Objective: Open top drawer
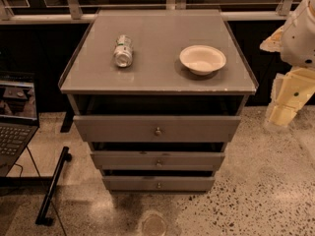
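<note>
The speckled floor [256, 191] fills the near part of the scene. On it stands a grey cabinet [157, 63], its far edge against a railing.

The top drawer [113, 128] is the highest of three fronts, directly under the cabinet's top. A dark gap lies above it, and I cannot tell how far out it sits. Two narrower drawers [123, 160] lie below it.

A laptop [15, 122] is cut off by the left edge. Its screen is lit, but nothing on it can be read.

The cream arm [302, 28] is cut off by the right edge. The gripper [281, 113] hangs at its lower end, right of the cabinet and apart from it, higher than the cabinet top. Its fingers are apart.

A black bar [53, 186] lies on the floor, near left.

A white bowl [203, 59] sits on the right of the cabinet top. A can [123, 51] lies on its side at the left, with green and white print that is unreadable.

A small round knob [158, 131] marks the top drawer's centre.
</note>
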Robot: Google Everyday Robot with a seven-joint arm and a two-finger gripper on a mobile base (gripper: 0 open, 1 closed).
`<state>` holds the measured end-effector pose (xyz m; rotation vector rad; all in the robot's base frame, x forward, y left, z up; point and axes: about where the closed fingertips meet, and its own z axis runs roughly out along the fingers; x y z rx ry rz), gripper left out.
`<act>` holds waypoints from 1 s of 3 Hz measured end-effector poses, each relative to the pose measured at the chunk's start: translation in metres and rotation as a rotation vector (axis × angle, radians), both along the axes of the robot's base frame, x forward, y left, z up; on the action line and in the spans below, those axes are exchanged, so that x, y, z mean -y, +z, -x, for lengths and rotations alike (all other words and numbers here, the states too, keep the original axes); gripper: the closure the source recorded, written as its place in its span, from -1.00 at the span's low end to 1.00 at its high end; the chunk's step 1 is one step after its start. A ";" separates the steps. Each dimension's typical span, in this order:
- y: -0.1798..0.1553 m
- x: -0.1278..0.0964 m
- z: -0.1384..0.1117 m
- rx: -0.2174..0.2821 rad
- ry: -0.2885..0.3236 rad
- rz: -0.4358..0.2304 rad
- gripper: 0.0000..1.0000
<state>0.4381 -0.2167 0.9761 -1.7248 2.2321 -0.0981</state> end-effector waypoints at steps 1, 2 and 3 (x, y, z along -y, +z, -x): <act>0.000 0.000 0.000 0.000 0.000 0.000 -1.00; -0.005 -0.003 -0.001 0.016 -0.027 -0.046 -1.00; -0.038 -0.011 0.003 -0.004 -0.157 -0.209 -1.00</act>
